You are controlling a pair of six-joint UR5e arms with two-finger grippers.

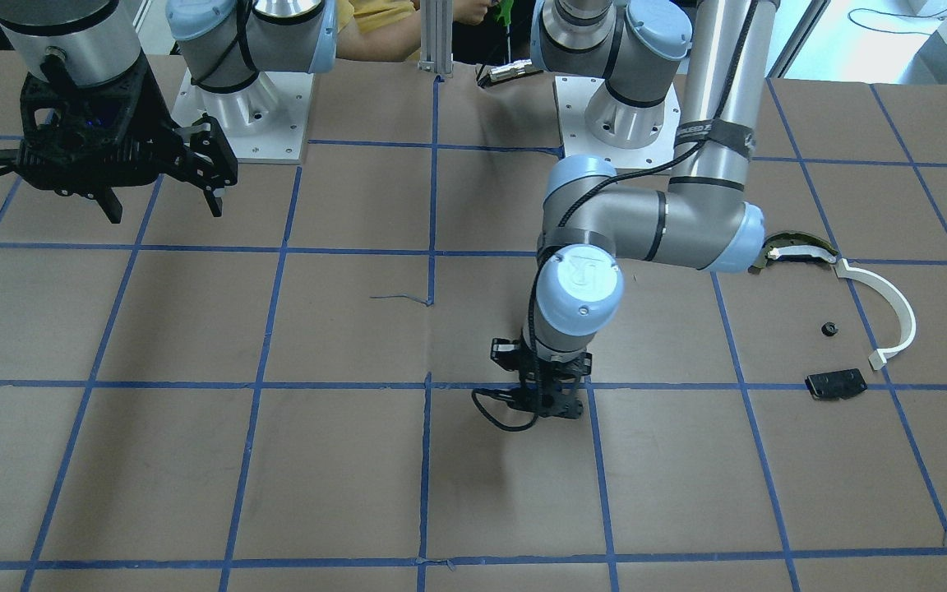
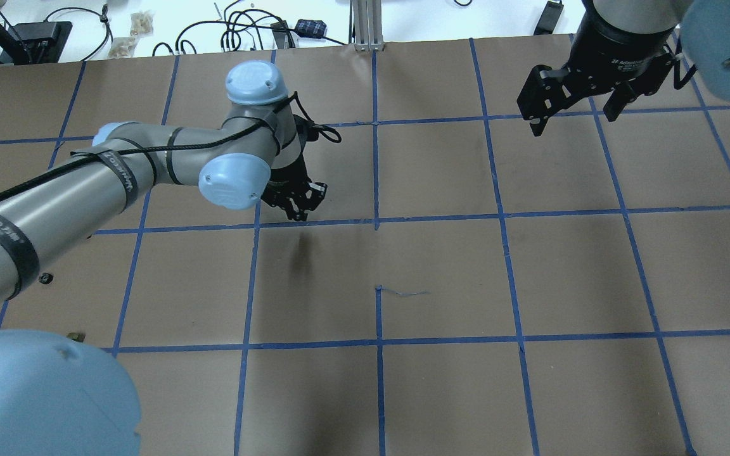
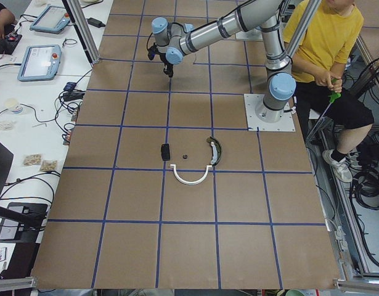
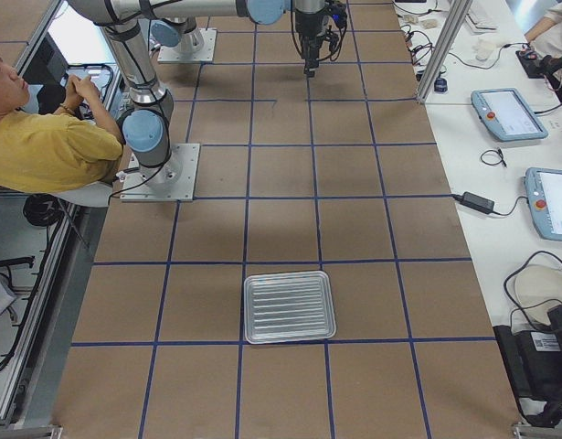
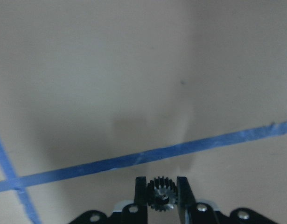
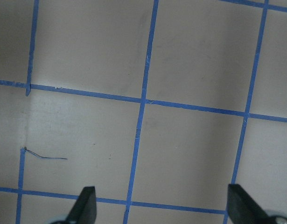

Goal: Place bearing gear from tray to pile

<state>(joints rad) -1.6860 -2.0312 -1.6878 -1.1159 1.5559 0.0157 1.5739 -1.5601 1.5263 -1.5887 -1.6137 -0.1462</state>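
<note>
My left gripper [image 1: 535, 404] is shut on a small black toothed bearing gear [image 5: 162, 195], seen between its fingers in the left wrist view. It hangs just above the brown table near a blue tape line [image 5: 148, 156], and also shows in the overhead view [image 2: 295, 204]. The pile lies apart on the robot's left: a white curved strip [image 1: 894, 308], a dark curved piece with a pale top [image 1: 798, 249], a flat black plate [image 1: 835, 384] and a tiny black part [image 1: 829, 330]. The ribbed metal tray [image 4: 290, 337] lies far off at the table's right end. My right gripper [image 1: 163, 197] is open, empty and raised.
The table is brown paper with a blue tape grid. Two arm bases [image 1: 243, 107] stand at the robot side. An operator in yellow [image 3: 325, 43] sits behind them. Tablets and cables [image 4: 509, 114] lie on the side bench.
</note>
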